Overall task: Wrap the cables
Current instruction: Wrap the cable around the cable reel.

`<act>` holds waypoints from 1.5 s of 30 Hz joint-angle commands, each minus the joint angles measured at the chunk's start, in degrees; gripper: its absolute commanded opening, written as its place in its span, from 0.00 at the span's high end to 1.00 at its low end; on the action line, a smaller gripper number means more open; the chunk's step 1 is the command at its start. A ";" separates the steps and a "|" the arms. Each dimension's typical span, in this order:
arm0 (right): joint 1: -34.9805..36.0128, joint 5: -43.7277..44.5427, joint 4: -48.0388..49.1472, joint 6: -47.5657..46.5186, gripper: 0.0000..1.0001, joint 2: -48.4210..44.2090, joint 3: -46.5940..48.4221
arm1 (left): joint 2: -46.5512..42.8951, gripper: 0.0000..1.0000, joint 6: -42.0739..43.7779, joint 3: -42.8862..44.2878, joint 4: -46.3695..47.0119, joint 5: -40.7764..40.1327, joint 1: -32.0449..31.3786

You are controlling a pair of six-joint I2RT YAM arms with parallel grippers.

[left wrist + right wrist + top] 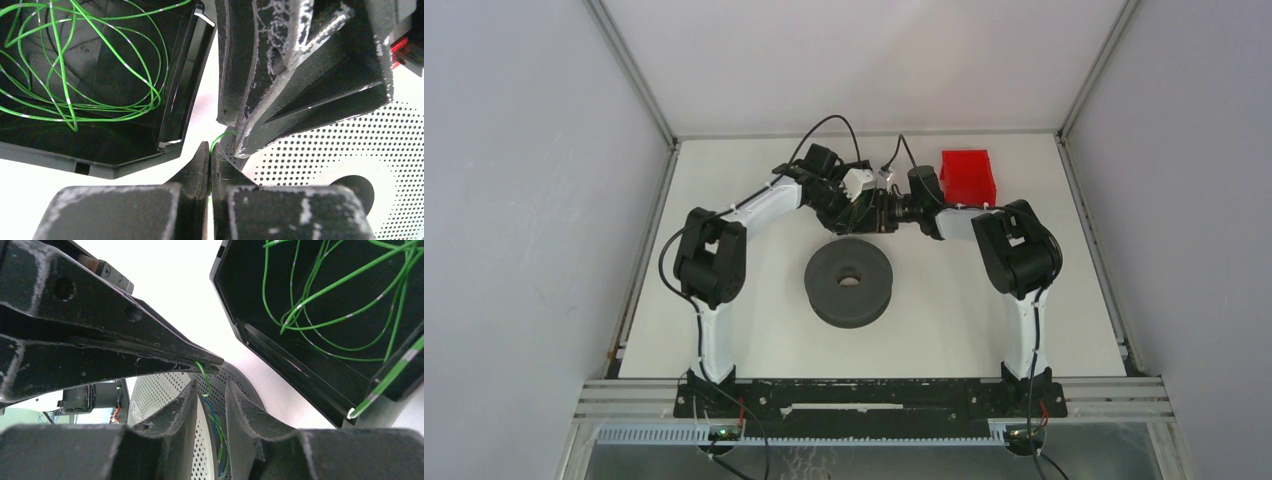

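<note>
My left gripper (210,150) is shut on a thin green cable (220,137), whose end arcs out just past the fingertips. My right gripper (210,390) is open, its tips right at the left gripper's tips, with the green cable (202,372) hanging between them. Both grippers meet (876,208) above the far rim of a dark grey spool (849,300). Its perforated flange (325,140) shows below, with green and blue cable wound on it (217,435). More green cable (75,60) lies loose in a black bin (100,145).
The black bin (280,355) sits close beside the grippers, mostly hidden under the arms in the top view. A red bin (969,176) stands at the back right of the white table (724,330).
</note>
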 commanded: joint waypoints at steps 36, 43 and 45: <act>-1.30 8.27 -9.82 -10.13 1.00 -5.82 0.82 | -6.13 0.64 1.20 0.45 0.26 2.44 1.59; -2.86 8.60 -12.30 -12.16 1.00 -7.89 -3.42 | -8.81 0.54 0.20 -0.64 0.97 4.21 2.34; -3.36 8.41 -13.48 -12.81 1.00 -8.17 -4.08 | -9.93 0.53 -0.25 -1.74 1.79 4.91 2.51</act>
